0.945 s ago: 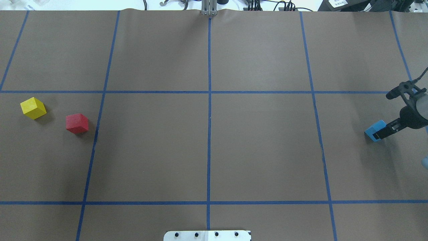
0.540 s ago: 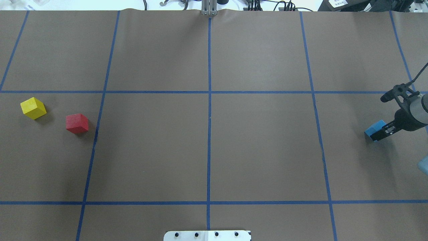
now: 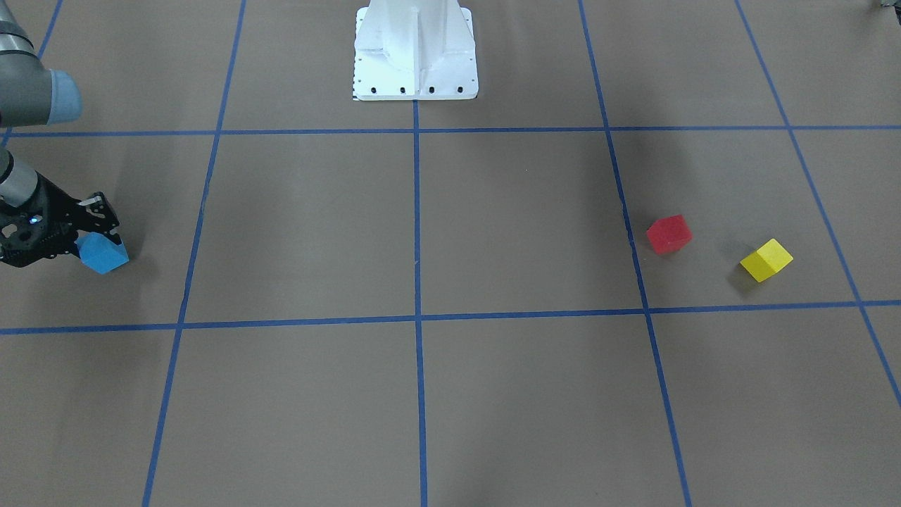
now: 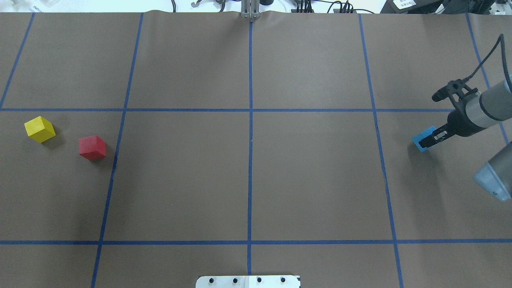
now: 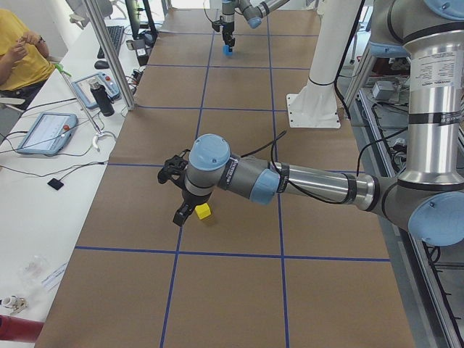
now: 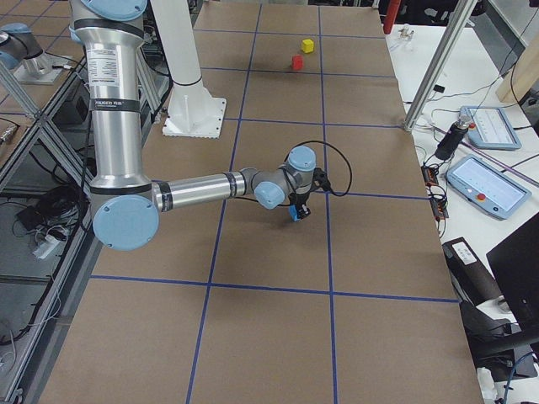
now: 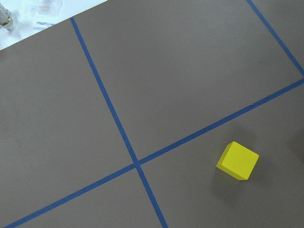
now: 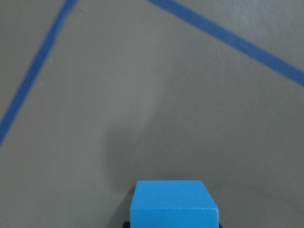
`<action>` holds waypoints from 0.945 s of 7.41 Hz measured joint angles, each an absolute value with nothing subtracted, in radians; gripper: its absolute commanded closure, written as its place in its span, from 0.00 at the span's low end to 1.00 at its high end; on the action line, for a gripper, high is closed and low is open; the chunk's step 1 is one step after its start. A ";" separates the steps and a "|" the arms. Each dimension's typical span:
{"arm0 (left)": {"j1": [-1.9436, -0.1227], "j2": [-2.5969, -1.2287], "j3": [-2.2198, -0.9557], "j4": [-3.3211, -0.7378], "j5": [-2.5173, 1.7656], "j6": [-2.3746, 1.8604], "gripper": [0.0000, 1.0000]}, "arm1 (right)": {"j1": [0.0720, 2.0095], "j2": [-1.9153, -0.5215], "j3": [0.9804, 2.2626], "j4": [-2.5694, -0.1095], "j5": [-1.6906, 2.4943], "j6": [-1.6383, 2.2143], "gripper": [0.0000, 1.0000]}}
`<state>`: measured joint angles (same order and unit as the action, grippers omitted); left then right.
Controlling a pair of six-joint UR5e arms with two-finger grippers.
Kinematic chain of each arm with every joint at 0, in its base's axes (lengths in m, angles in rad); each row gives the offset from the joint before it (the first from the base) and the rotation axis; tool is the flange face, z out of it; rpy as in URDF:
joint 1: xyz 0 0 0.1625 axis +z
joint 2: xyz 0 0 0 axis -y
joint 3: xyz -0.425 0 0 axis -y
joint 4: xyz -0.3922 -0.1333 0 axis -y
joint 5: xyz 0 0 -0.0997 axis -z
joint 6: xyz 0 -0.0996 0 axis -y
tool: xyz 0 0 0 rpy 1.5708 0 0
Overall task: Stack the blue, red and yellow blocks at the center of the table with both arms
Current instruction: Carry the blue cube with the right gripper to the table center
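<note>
Black fingers of the right end effector [image 4: 429, 140] are closed narrowly on the blue block [image 4: 420, 141], pinching it on two opposite sides. In the right wrist view the block's top face fills the bottom edge, and a soft shadow lies on the brown paper ahead of it. The block looks to be just clear of the surface, though I can't be sure of that from where I stand. It hangs over the robot's right end of the desk [image 4: 180, 180], in the middle row of squares, a little outside the blue tape line [image 4: 378, 132] and well away from the centre. Behind it the right arm [image 4: 486, 106] reaches in from the edge, with a black cable [image 4: 486, 56] looping off its wrist.

Over at the other end, the left end effector [image 5: 180, 212] hangs high over the yellow block [image 5: 204, 211]. Only the side view shows it, and I cannot tell whether its fingers are wide or narrow. The left arm [image 5: 312, 181] stretches out level behind it. The yellow block rests on the desk beside a tape crossing in the left wrist view. The red block [image 4: 92, 147] sits near it without touching, just short of the next tape line towards the centre.

A white pedestal base [image 3: 415, 49] stands on the centre line at the robot's edge. A person [image 5: 22, 51] in a yellow top sits at the white side bench.
</note>
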<state>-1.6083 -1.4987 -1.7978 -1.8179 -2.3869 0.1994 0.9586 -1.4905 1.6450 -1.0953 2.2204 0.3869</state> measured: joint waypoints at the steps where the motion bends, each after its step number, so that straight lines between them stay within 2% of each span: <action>1: -1.608 -1.499 -1.798 -1.818 -2.387 0.199 0.00 | 0.940 -1.400 1.638 -1.142 2.219 0.493 1.00; 4: -1.608 -1.499 -1.797 -1.817 -2.387 0.198 0.00 | 0.794 -1.099 1.565 -1.269 2.130 0.851 1.00; 7: -1.608 -1.499 -1.795 -1.815 -2.387 0.198 0.00 | 0.648 -0.796 1.391 -1.406 1.990 1.105 1.00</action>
